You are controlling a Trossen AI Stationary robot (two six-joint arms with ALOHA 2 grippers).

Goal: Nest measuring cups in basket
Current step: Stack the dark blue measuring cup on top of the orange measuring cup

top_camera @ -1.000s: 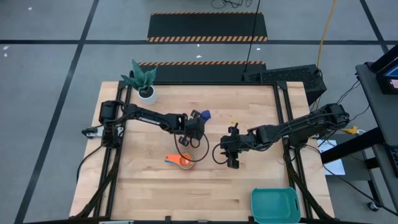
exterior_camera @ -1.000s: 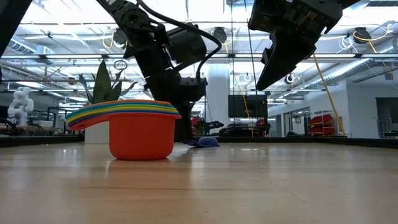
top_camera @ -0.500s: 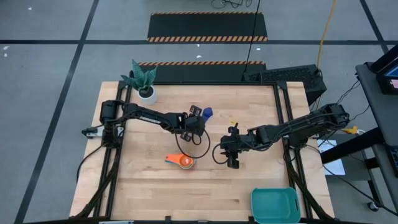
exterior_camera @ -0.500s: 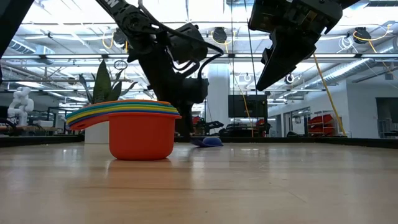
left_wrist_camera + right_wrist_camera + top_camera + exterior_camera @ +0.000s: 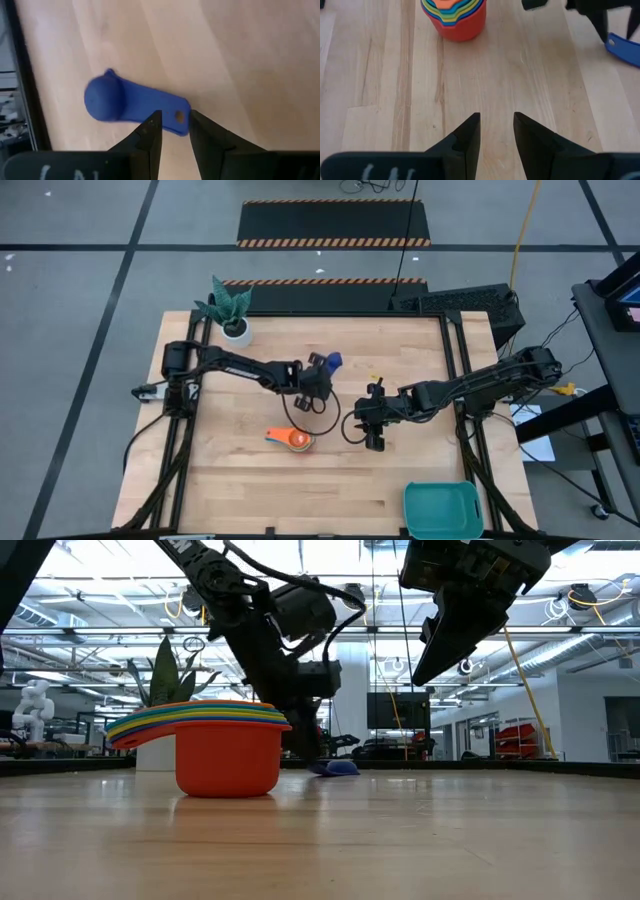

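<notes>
Pale wood-plank tabletop (image 5: 250, 490), smooth w/ visible grain, carried a nested stack of glossy plastic measuring cups (image 5: 295, 439), red outermost, rims in rainbow layers, flat handles fanned to one side. One small blue plastic measuring cup (image 5: 130, 105), round bowl + flat rounded handle w/ a hole near its end, lay apart near tabletop centre, toward the plant side. Left gripper (image 5: 175, 131) was low over it, dark matte fingers (image 5: 150, 135) narrowly parted, straddling the handle's end; grip not clear. Right gripper (image 5: 496, 131) hung above bare wood nearby, fingers slightly apart, holding nothing. Teal rectangular plastic basket (image 5: 442, 509), rounded corners, sat at the near-right edge, well apart from cups. White pot w/ spiky green plant (image 5: 234, 320) stood at far-left corner. No readable writing.
</notes>
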